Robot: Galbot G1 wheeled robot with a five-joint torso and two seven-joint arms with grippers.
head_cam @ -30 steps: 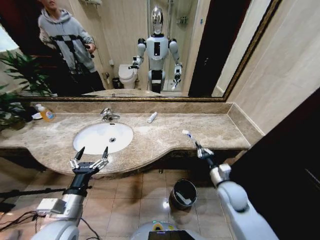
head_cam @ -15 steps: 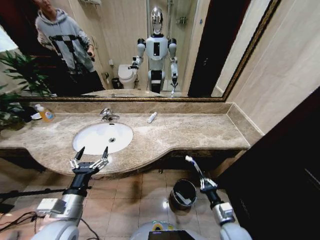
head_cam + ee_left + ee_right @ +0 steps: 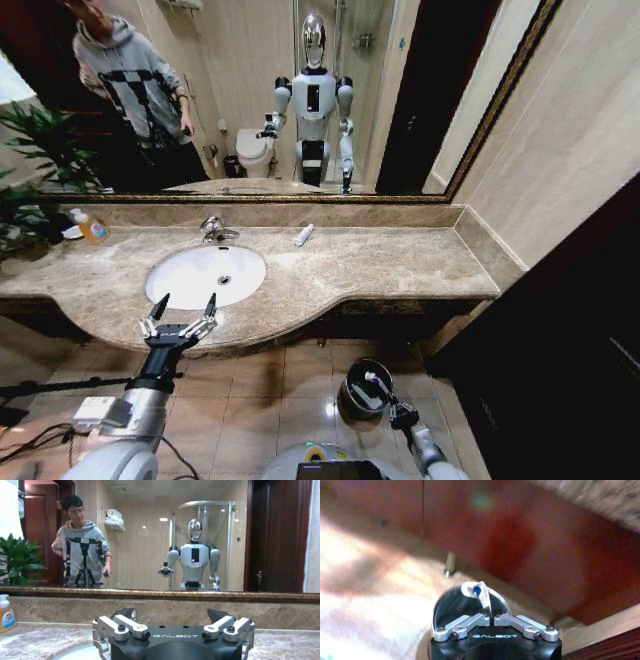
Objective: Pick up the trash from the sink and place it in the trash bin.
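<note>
Right wrist view: right gripper (image 3: 492, 618) clamped on a light, thin white toothbrush (image 3: 481, 594) at its tail end, above the trash bin (image 3: 451, 603); left gripper (image 3: 181, 317) fingers apart, idle

Bathroom setting: beige-brown marble counter (image 3: 400, 262) beneath a wide gilt-framed mirror (image 3: 250, 100), which reflects pale wall tiles, a toilet (image 3: 256, 152) and a glass shower enclosure (image 3: 207, 536). A leafy plant (image 3: 35, 160) stands at the counter's left end — glossy tan floor tiles (image 3: 260, 400) below, dark wood door (image 3: 570, 330) at right.
</note>
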